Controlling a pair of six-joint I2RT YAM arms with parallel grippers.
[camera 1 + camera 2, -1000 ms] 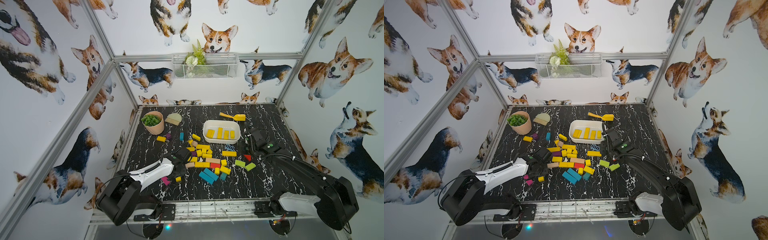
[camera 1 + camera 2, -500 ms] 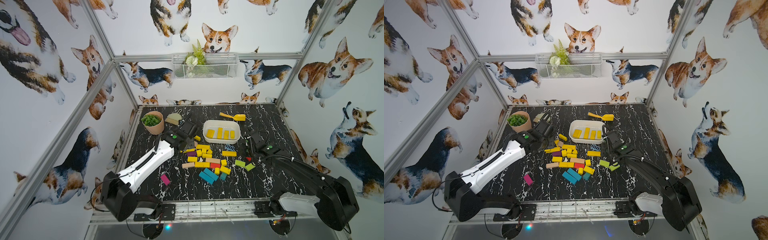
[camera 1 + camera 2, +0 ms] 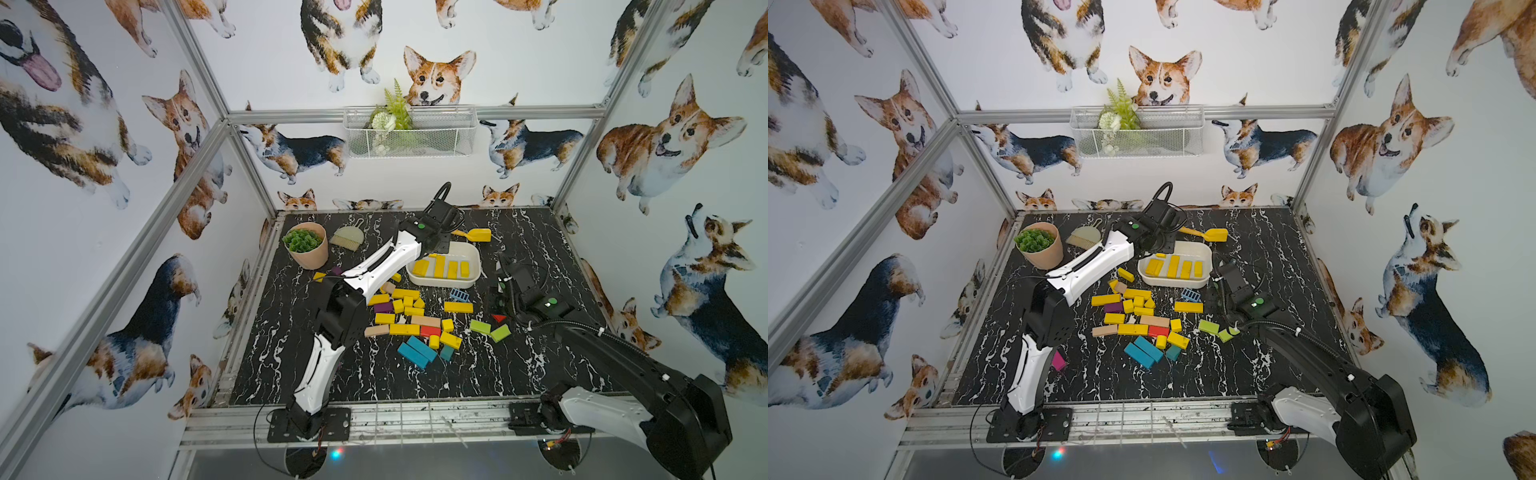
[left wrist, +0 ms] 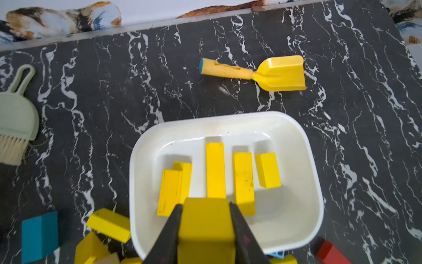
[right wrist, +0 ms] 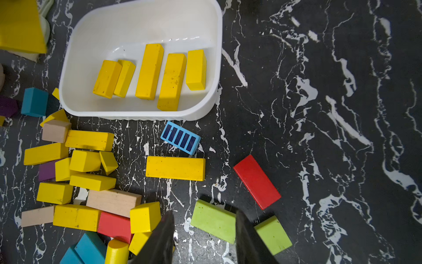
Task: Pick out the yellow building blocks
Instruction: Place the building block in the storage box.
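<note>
Counted five bright-yellow wooden blocks (image 4: 215,170) in white plastic tray (image 4: 296,128); held sixth yellow block (image 4: 206,228) clamped in left gripper (image 4: 205,204) above it. Found a dozen-odd more at tray's 7 o'clock, right gripper (image 5: 203,217) part-open, empty.

The left end effector (image 3: 1158,249) hangs over the white tray (image 3: 1177,282), seemingly clamping a yellow block (image 3: 1159,254), with five yellow building blocks (image 3: 1173,266) lying inside.
</note>
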